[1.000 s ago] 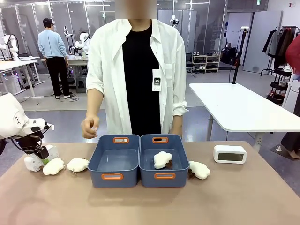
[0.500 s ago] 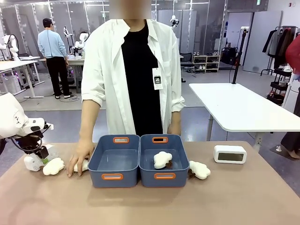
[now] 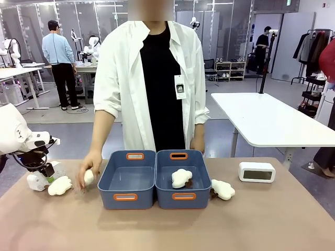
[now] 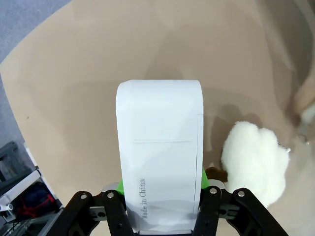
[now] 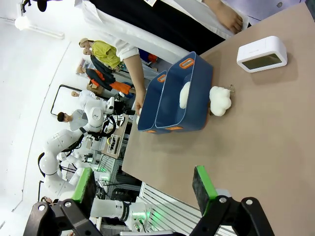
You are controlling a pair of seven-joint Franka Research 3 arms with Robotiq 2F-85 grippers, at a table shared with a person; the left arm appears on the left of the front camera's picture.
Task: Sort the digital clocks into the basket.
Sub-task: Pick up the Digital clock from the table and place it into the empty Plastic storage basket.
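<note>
- Now the person's hand holds a cloud plush clear of the table, at nine o'clock from the baskets. Half a second ago it pressed that plush flat on the tabletop.
- The left gripper has not shifted. It is pinching one digital clock by its sides, farther out at nine o'clock, with a second plush just beside it.
- The other digital clock sits unmoved at three o'clock from the baskets, display facing the robot.
- The right gripper is spread wide, with nothing between its pads.
</note>
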